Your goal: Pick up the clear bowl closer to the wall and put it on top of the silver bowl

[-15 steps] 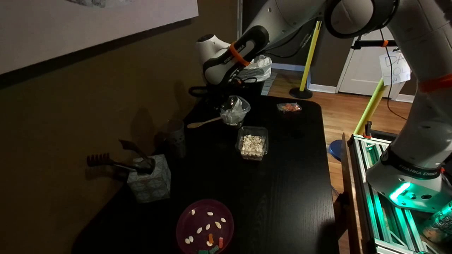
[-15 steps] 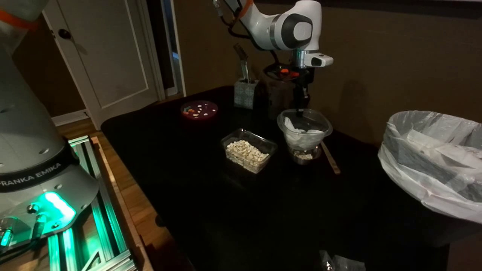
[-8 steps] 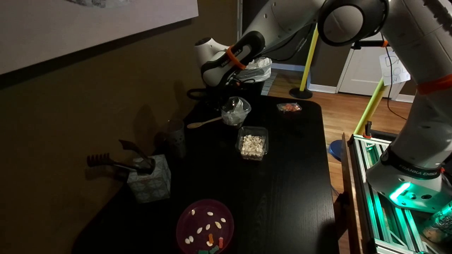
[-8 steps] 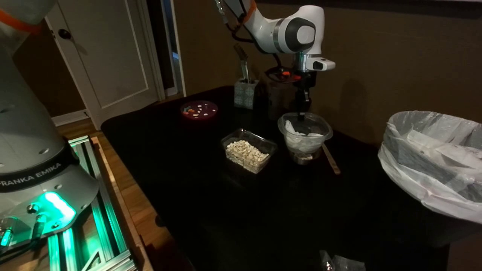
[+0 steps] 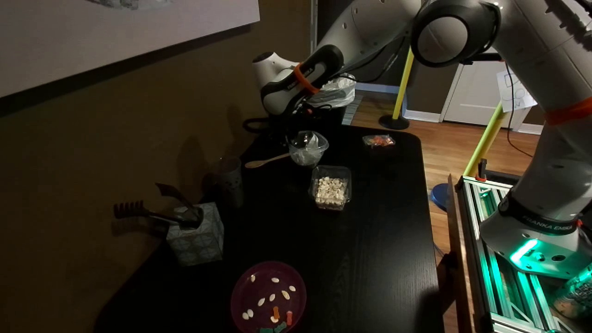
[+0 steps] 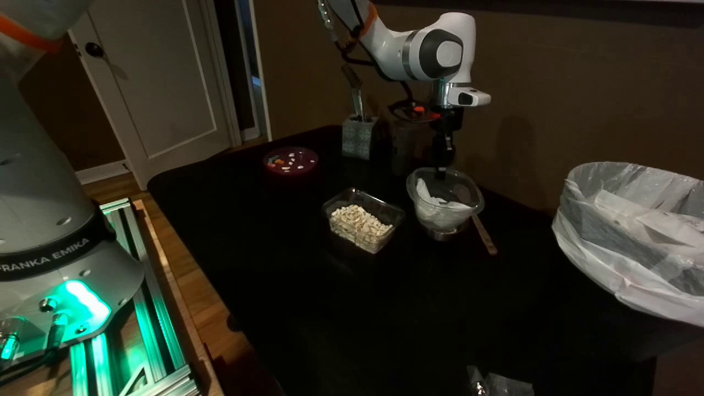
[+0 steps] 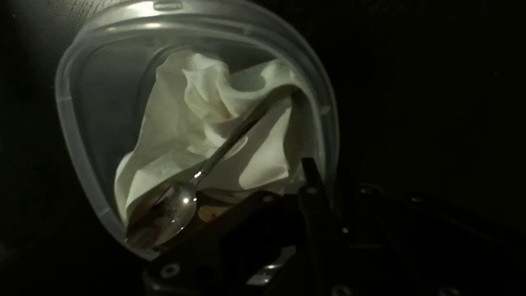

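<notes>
The clear bowl [image 6: 440, 213] holds crumpled white paper and a metal spoon [image 7: 176, 205]. It also shows in an exterior view [image 5: 303, 158] and in the wrist view [image 7: 76, 135]. My gripper [image 6: 441, 169] is opening on the bowl's wall-side rim; one finger is inside the bowl in the wrist view [image 7: 322, 172], and the outer finger is lost in the dark. The bowl is slightly tilted and sits directly over the silver bowl [image 6: 446, 235], its bottom seemingly touching it. The silver bowl is mostly hidden beneath; only its lower side shows.
A clear container [image 6: 379, 204] of white pieces stands beside the bowls. A wooden spoon [image 5: 266, 162] lies next to them. A purple plate [image 5: 240, 296], a utensil box [image 5: 196, 245] and a cup [image 5: 231, 185] stand along the table. A lined trash bin [image 6: 621, 258] is beyond the edge.
My gripper and the clear bowl have moved down onto the silver bowl. The clear bowl has tilted a little more, and the silver bowl's contents are now covered from view.
</notes>
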Motion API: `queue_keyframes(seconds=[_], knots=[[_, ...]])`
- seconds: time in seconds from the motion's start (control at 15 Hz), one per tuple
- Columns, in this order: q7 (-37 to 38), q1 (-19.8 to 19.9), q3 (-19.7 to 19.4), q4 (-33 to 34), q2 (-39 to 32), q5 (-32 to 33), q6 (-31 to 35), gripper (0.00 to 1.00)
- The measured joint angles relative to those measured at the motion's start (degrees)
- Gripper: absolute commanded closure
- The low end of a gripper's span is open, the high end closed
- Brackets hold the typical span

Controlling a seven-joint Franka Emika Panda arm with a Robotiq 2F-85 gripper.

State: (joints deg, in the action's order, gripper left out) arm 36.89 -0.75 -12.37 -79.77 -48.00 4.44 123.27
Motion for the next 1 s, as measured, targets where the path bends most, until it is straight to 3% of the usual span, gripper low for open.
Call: queue_keyframes(seconds=[0.47,0.8,1.0], knots=[[0.1,-0.1,0.0,1.0,-0.2,0.0,0.0,0.02],[-0.3,-0.8,0.8,0.5,2.1,0.0,1.1,0.0],[-4.2,-1.6,3.0,-4.2,7.4,0.0,6.1,0.0]])
